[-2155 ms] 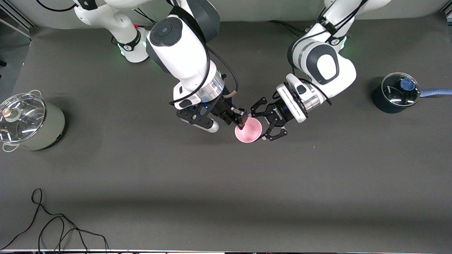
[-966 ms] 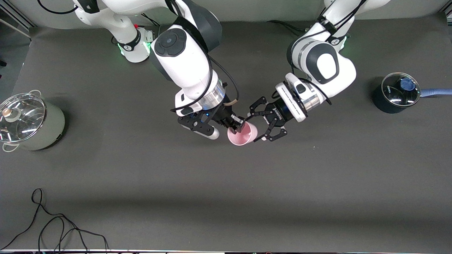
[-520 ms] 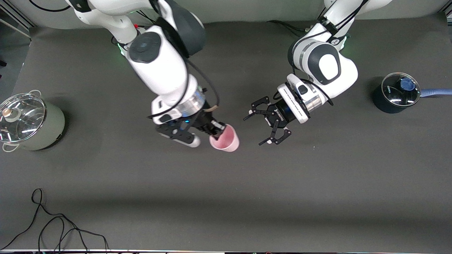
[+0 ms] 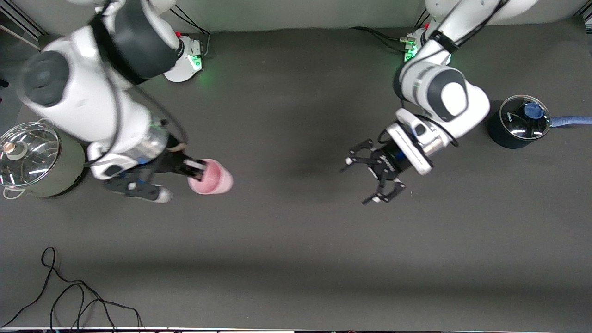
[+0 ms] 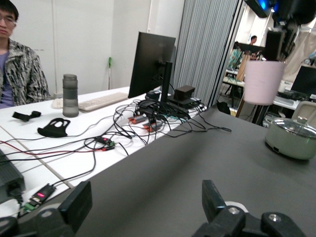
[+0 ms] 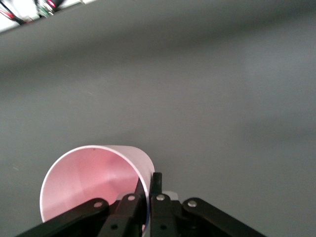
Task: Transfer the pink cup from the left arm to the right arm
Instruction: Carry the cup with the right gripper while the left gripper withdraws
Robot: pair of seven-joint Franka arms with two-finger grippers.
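The pink cup (image 4: 212,182) hangs in my right gripper (image 4: 198,167), which is shut on its rim, one finger inside and one outside. It is held above the table beside the pale green pot. In the right wrist view the cup (image 6: 89,180) opens toward the camera, with the rim pinched in the gripper (image 6: 150,190). My left gripper (image 4: 377,179), the skeletal claw, is open and empty over the table's middle, toward the left arm's end. In the left wrist view its gripper (image 5: 145,202) stands wide apart on nothing, and the cup (image 5: 260,81) shows far off.
A pale green pot with a glass lid (image 4: 37,159) stands at the right arm's end of the table; it also shows in the left wrist view (image 5: 291,140). A dark pot with a glass lid and blue handle (image 4: 518,121) stands at the left arm's end. A black cable (image 4: 69,296) lies near the front edge.
My right arm has carried the pink cup away from the left gripper toward the green pot. My left gripper has stayed open and drawn back toward its own end.
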